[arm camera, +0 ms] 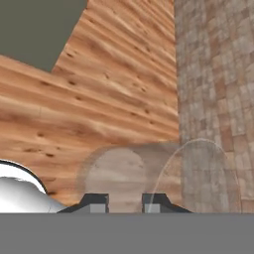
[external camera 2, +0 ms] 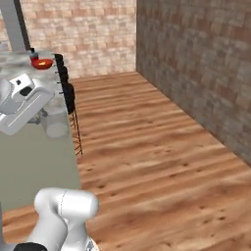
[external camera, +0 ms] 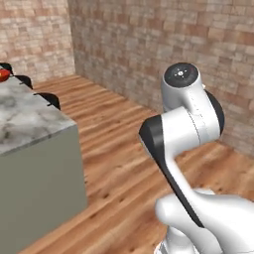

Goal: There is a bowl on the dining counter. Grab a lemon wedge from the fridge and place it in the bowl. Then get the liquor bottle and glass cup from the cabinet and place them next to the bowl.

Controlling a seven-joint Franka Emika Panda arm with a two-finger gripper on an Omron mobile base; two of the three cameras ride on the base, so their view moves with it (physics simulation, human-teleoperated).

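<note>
Gripper (arm camera: 125, 201) is clamped on the glass cup (arm camera: 163, 173). In hand view the clear tumbler sits right btwn the finger tips (arm camera: 96, 202), its see-through wall arching over wood floor (arm camera: 109, 99) and brick wall (arm camera: 218, 74). From the right base view the cup (external camera 2: 55, 123) hangs at the near end of the dining counter (external camera 2: 34, 162), just under the white hand. Far along the counter top, a red bowl (external camera 2: 43, 63) w/ sth yellow inside. Black stools (external camera 2: 68, 95) line the counter's right side. Left base view: marble top (external camera: 25, 116) at left, arm at right.
</note>
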